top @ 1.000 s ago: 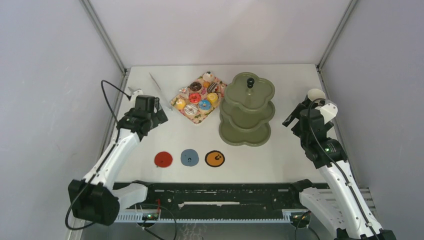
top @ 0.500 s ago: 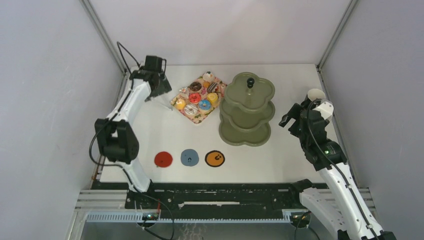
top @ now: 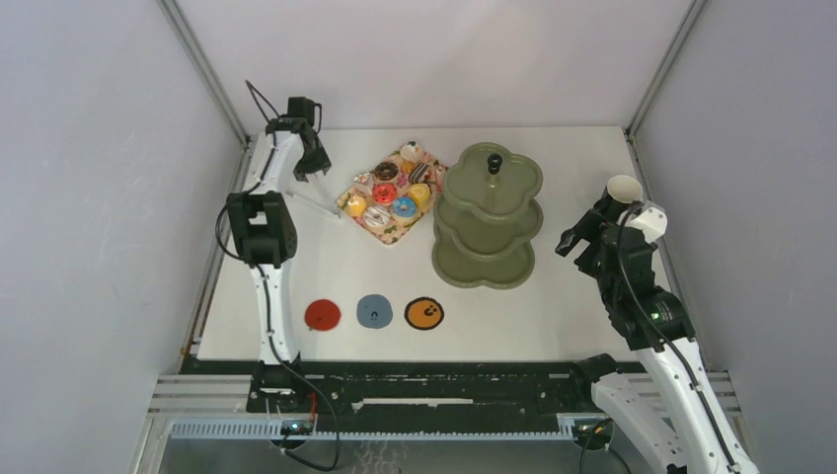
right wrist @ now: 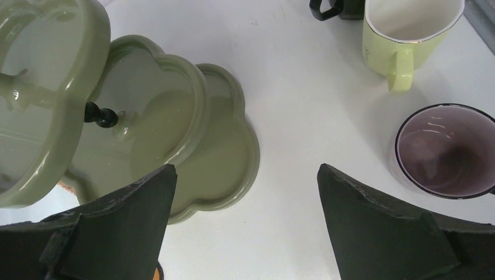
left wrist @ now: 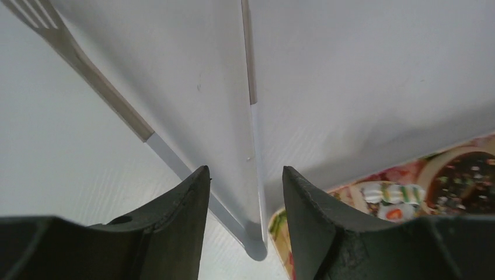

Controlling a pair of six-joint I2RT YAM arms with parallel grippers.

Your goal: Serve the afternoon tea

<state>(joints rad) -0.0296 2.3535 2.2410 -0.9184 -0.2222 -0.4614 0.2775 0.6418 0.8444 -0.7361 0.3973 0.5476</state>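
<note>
The sweets [top: 390, 193] lie on a pink floral tray [top: 394, 239] at the back middle. The olive-green three-tier stand [top: 484, 265] with a black knob stands to their right, its tiers bare. My left gripper [top: 308, 168] reaches to the far left corner, open, over white tongs [top: 318, 205]. In the left wrist view the fingers [left wrist: 192, 192] frame the tongs' hinge end [left wrist: 257, 245]. My right gripper [top: 577, 237] is wide open and empty, right of the stand [right wrist: 222, 163]. A yellow-green mug [right wrist: 403, 35], a purple mug [right wrist: 446, 151] and a black mug [right wrist: 335, 7] stand at the right.
Red [top: 322, 315], blue [top: 374, 311] and orange [top: 424, 313] coasters lie in a row at the front. Grey enclosure walls close in at the back and both sides. The tray's corner with a cream cake [left wrist: 391, 192] shows in the left wrist view.
My left arm has swung from the left middle to the far back-left corner, over the tongs. My right gripper has shifted only slightly.
</note>
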